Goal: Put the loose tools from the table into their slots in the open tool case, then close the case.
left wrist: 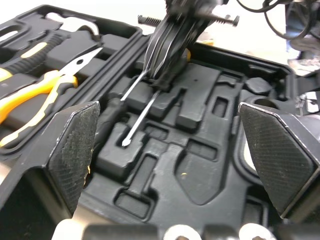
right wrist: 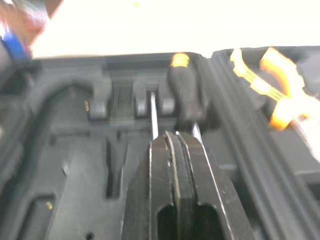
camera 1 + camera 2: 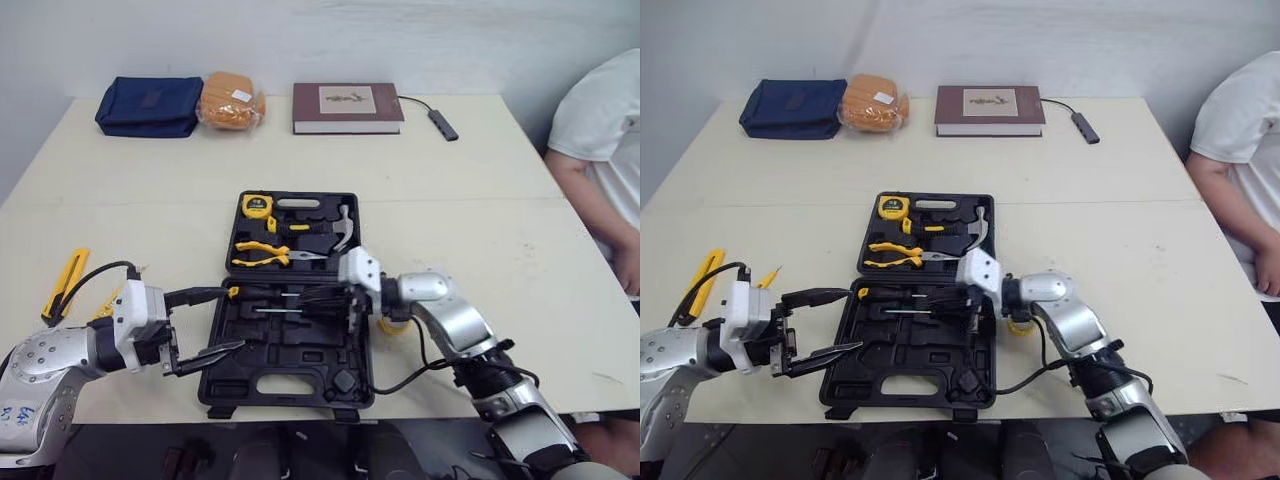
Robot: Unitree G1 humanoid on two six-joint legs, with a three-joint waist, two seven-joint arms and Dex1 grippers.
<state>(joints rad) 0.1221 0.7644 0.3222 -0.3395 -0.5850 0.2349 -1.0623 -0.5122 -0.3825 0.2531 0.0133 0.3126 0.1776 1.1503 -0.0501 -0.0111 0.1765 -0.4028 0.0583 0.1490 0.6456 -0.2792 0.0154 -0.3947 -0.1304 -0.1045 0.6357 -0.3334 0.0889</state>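
The black tool case (image 3: 288, 385) lies open in the middle of the table. Its far half holds a yellow tape measure (image 3: 257, 206), yellow-handled pliers (image 3: 262, 255) and a hammer (image 3: 343, 230). Over the near half, my right gripper (image 3: 312, 300) is shut just above a thin screwdriver (image 1: 141, 119) whose tip points toward my left arm, low over the moulded slots. A black-handled screwdriver (image 2: 185, 95) with a yellow end lies in the slot beside it. My left gripper (image 3: 213, 323) stands open at the case's left edge, nothing between its pads (image 1: 72, 150). A loose yellow tool (image 3: 65, 283) lies on the table, far left.
A blue pouch (image 3: 148, 105), an orange packet (image 3: 231, 100), a book (image 3: 347, 107) and a cable adapter (image 3: 443, 124) line the far edge. A person (image 3: 605, 140) sits at the right side. A small yellow item (image 3: 390, 326) lies by my right wrist.
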